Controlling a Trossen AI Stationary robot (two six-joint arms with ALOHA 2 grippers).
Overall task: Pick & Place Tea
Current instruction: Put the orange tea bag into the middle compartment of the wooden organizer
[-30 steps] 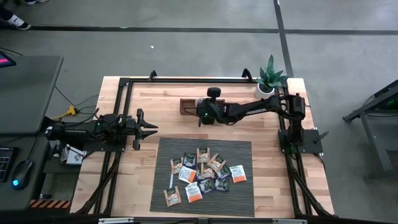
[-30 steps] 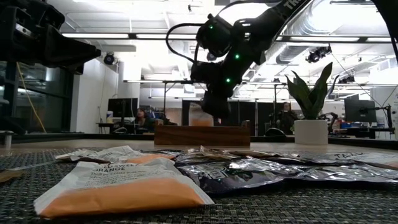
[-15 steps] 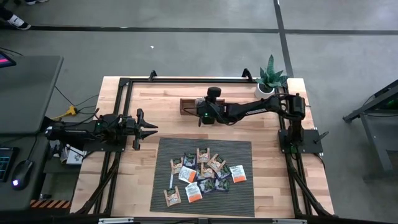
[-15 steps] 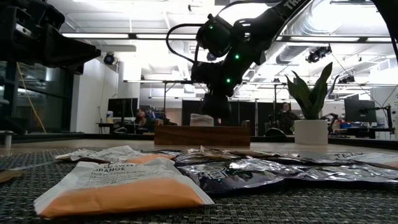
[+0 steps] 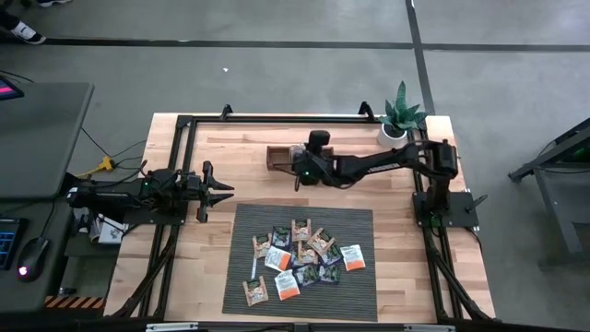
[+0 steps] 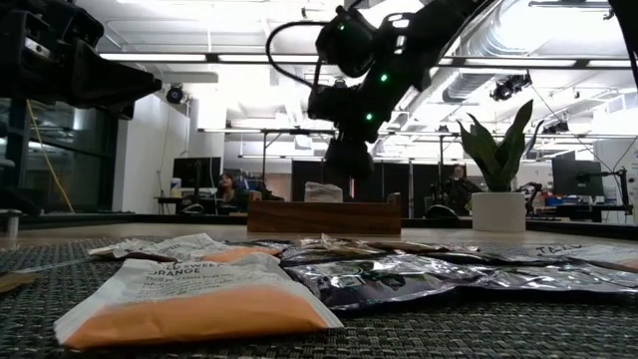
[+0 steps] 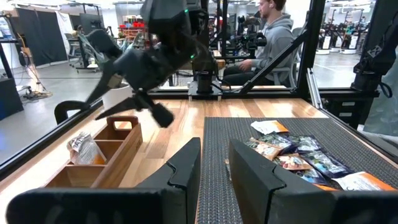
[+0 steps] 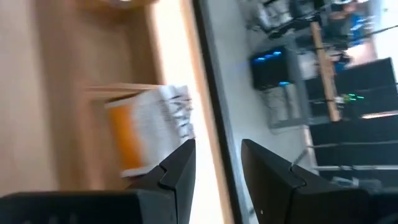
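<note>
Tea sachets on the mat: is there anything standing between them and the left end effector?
Nothing visible. The left end effector hangs over bare wood beside the mat, and the tea sachets lie uncovered on it. The right end effector is away at the wooden box.

Right arm extended across the far side of the table, its right gripper (image 5: 297, 172) pointing downward with fingers (image 8: 177, 163) parted and empty. Left arm lying low at the table's left edge, left gripper (image 5: 221, 193) slightly parted, empty.
</note>
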